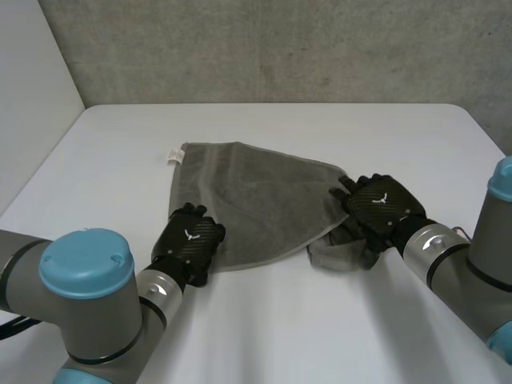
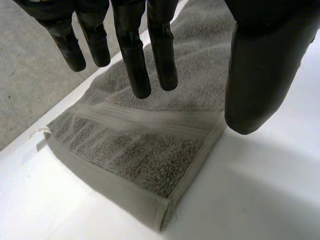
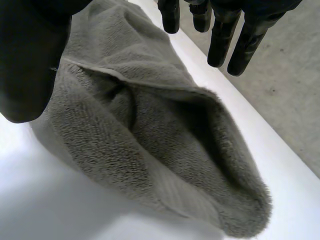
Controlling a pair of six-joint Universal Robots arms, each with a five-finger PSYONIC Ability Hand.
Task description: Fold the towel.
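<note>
Table (image 1: 280, 320): white and smooth, spreads out under both hands and holds the towel.
Towel (image 1: 256, 192): grey and fluffy, lies on the table between the two hands, flat by the left hand and bunched up by the right hand.
Left hand (image 1: 190, 240): black, sits over the towel corner nearest the robot, loose, with fingers (image 2: 135, 65) straight and hanging just above the cloth, gripping nothing.
Towel corner (image 2: 165, 215): one layer thick, lies flat on the table just past the left fingertips, with a striped band running across it.
Right hand (image 1: 382, 206): black, sits on top of the bunched end of the towel, loose too, with straight fingers held well away from the thumb (image 3: 27, 60).
Towel lump (image 3: 150, 140): lies under the right palm, between thumb and fingers, puffed up with a dark hollow inside, close against the thumb and apart from the fingertips.
White tag (image 1: 174, 157): small, sticks out of the far towel corner, well past the left fingertips.
Left arm (image 1: 88, 296): grey with a light-blue cap, leads up to the left hand.
Right arm (image 1: 480, 264): grey with a light-blue cap, leads up to the right hand.
Back wall (image 1: 280, 48): grey and rough, stands behind the table, far beyond both hands.
Side wall (image 1: 32, 80): plain and pale, stands out past the left hand.
</note>
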